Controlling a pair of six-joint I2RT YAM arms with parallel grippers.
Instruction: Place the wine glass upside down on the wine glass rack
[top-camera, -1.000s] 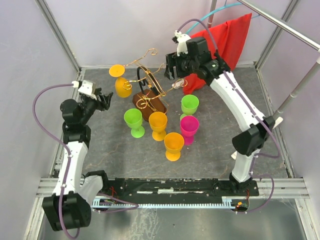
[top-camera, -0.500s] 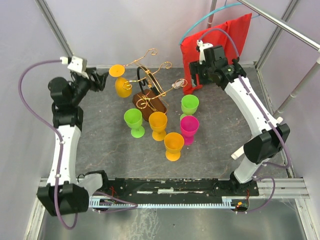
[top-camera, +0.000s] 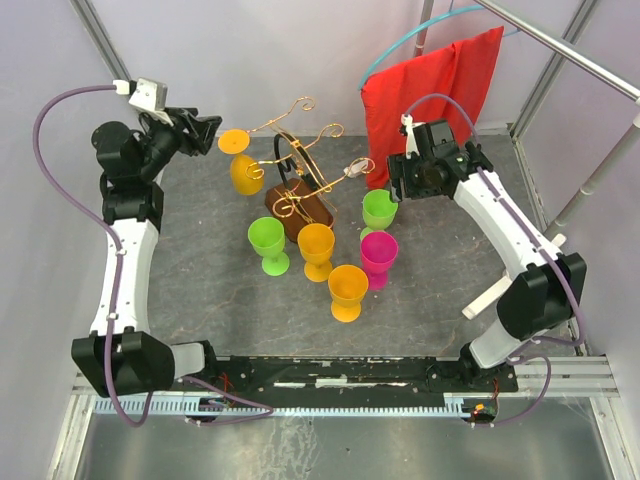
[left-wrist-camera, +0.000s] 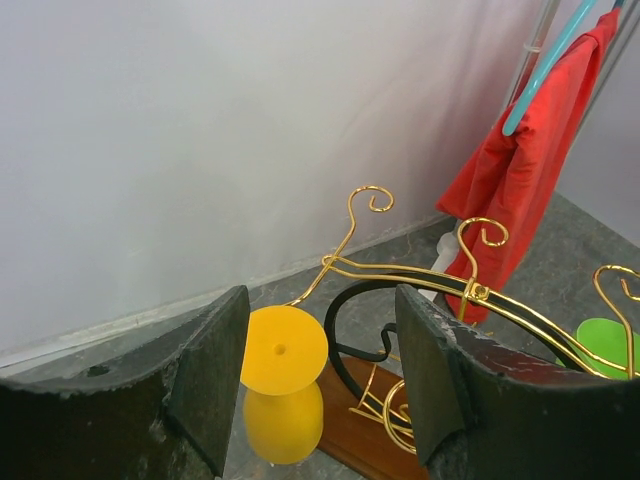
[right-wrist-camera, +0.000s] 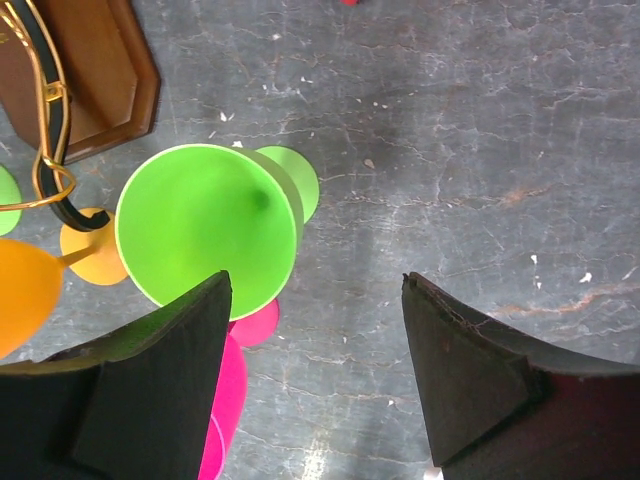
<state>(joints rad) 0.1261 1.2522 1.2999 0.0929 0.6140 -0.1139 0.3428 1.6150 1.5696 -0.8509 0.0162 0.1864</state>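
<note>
Red cloth (top-camera: 450, 70) on a teal hanger (left-wrist-camera: 545, 72) — back right corner.

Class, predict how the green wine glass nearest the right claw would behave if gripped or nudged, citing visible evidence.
The green wine glass looks like opaque plastic, probably light and sturdy. Its wide bowl over a smaller foot suggests it may tip if nudged high. Its smooth wall might slip in the right claw.

Clad in white shells on left arm (top-camera: 125, 275) and right arm (top-camera: 500, 225), with black joint housings. Strung with looping purple cables (top-camera: 38, 130). Tipped with matte black wedge-shaped left fingers (left-wrist-camera: 205, 380) and right fingers (right-wrist-camera: 470, 375), scuffed and chipped at the edges.
</note>
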